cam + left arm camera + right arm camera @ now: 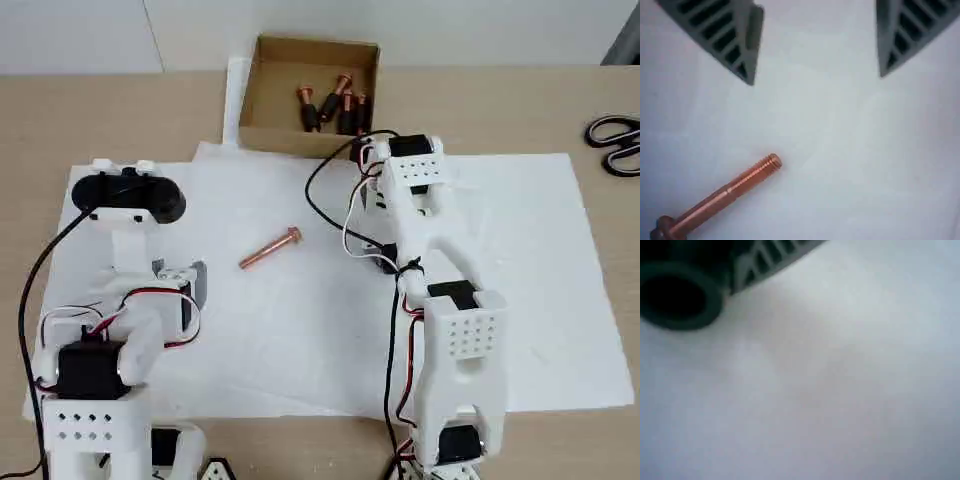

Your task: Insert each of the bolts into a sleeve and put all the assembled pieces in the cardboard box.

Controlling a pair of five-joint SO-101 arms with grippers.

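Left gripper [816, 78] points down, jaws wide apart; right arm [462, 335] stretches forward, wrist apparently folded downward.

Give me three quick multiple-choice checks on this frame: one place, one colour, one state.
1. The loose bolt lies: A in the cardboard box; B on the white sheet; C in a hand.
2. Its colour: A copper; B black; C silver.
3. The left hand is: A open; B shut on the bolt; C shut empty.
Key: B, the bolt rests flat on the sheet, apart from both arms; A, its shank shines copper; A, its fingers stand wide apart above the sheet with nothing between them.
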